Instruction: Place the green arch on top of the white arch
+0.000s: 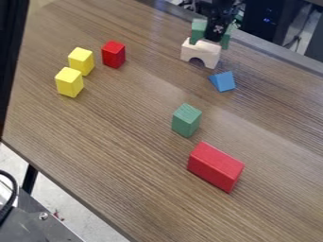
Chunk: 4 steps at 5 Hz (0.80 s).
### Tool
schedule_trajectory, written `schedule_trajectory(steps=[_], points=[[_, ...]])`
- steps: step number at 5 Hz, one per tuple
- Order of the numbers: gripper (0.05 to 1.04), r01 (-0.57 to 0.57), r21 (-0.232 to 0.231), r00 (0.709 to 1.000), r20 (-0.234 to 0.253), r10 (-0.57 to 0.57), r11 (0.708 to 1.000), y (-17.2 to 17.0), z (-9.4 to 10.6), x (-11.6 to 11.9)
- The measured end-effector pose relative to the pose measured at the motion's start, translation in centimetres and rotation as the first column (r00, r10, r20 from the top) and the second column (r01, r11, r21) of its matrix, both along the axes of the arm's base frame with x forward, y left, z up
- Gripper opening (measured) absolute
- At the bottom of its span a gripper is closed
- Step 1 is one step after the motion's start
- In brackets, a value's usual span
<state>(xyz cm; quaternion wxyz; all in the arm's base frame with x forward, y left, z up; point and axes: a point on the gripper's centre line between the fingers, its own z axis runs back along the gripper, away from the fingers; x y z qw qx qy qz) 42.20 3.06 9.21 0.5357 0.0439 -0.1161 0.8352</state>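
Note:
At the top of the camera view, right of the middle, the black gripper [217, 29] hangs down, shut on the green arch [198, 31]. Parts of the arch show on both sides of the gripper, while its middle is hidden behind it. The white arch [201, 52] stands upright on the table with its opening toward the camera. In the view, the green arch overlaps the upper edge of the white one and reaches a little past its right end. I cannot tell whether the two arches touch.
A blue triangular block [223, 81] lies just in front of the white arch. Nearer the camera are a green block [187, 120] and a large red block [215, 167]. A small red block [114, 54] and two yellow blocks [69, 82] stand on the left of the table [126, 142].

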Motion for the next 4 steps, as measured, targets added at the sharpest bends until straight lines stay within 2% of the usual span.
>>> schedule_trajectory(steps=[2,3,4], points=[[0.566,0.031,-0.001,0.999,-0.012,-0.031,1.000,0.67,-0.03,0.01],[0.566,0.033,-0.003,0.999,-0.027,-0.033,0.999,0.95,-0.67,0.26],[0.566,0.044,-0.001,0.999,-0.021,-0.044,0.999,0.98,-0.38,0.54]])
